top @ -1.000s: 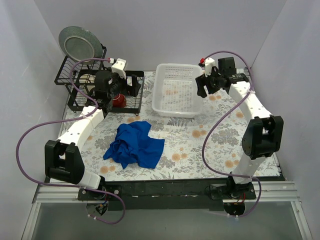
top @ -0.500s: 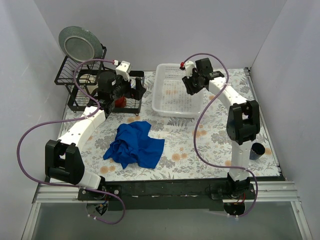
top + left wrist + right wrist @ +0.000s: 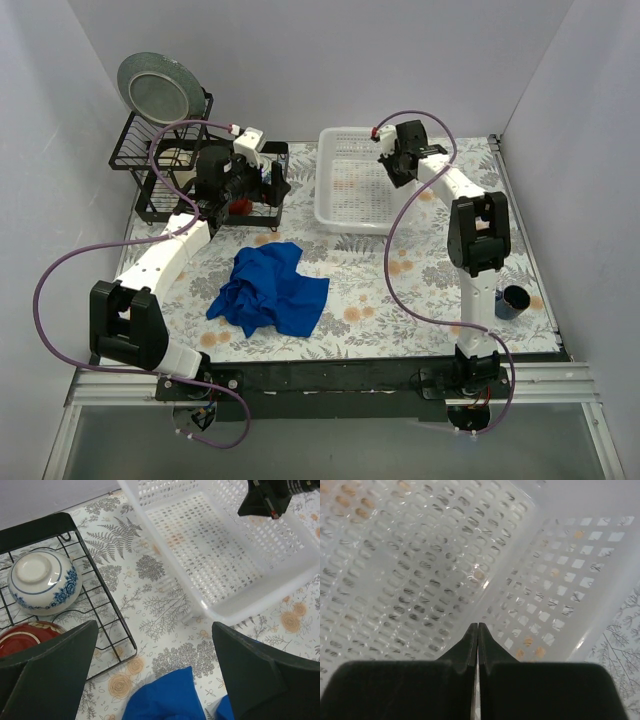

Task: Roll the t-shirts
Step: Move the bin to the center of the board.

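The royal-blue t-shirt (image 3: 270, 290) lies crumpled on the flowered table, left of the middle; its top edge shows in the left wrist view (image 3: 170, 697). My left gripper (image 3: 266, 184) hovers behind the shirt by the rack, wide open and empty (image 3: 155, 630). My right gripper (image 3: 396, 170) is down inside the white basket (image 3: 350, 215) near its right wall. Its jaws are shut (image 3: 478, 626) with nothing seen between them.
A black wire rack (image 3: 160, 205) stands at the back left, holding a blue-and-white bowl (image 3: 42, 580), a red bowl (image 3: 25, 635) and a metal plate (image 3: 157, 85). A dark cup (image 3: 513, 300) stands near the right edge. Grey walls close three sides.
My right gripper swung left over the basket, dipped inside and shut. The basket slid a little to the right. My left gripper stayed open, shifting slightly. The shirt has not moved.
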`<act>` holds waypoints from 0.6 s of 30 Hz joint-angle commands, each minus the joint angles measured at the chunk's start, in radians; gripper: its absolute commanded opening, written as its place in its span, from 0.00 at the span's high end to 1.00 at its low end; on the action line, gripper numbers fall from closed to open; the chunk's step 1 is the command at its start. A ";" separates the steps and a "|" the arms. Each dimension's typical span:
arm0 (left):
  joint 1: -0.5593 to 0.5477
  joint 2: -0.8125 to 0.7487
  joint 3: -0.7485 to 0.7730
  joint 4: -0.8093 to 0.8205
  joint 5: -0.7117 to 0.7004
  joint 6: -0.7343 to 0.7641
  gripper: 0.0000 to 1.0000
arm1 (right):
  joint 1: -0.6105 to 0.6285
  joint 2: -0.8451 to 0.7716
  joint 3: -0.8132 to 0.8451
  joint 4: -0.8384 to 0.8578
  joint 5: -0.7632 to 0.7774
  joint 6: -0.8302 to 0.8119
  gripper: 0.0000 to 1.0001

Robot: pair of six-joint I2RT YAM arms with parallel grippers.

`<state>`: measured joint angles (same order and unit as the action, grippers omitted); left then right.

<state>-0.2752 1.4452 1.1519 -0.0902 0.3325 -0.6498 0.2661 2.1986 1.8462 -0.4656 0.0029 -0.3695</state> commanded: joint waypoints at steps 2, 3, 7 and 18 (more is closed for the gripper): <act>-0.002 -0.029 0.022 -0.043 0.037 0.033 0.02 | -0.099 0.042 0.065 0.053 0.111 -0.002 0.99; -0.002 -0.025 0.026 -0.045 0.036 0.035 0.02 | -0.116 0.049 0.068 0.056 0.117 -0.011 0.99; -0.001 -0.020 0.026 -0.048 0.030 0.035 0.02 | -0.162 0.061 0.074 0.074 0.152 -0.022 0.99; -0.001 0.007 0.039 -0.060 0.017 0.055 0.02 | -0.327 0.102 0.142 0.142 0.249 -0.045 0.99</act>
<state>-0.2752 1.4487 1.1534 -0.1349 0.3485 -0.6159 0.0002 2.2868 1.9236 -0.3939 0.1844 -0.3962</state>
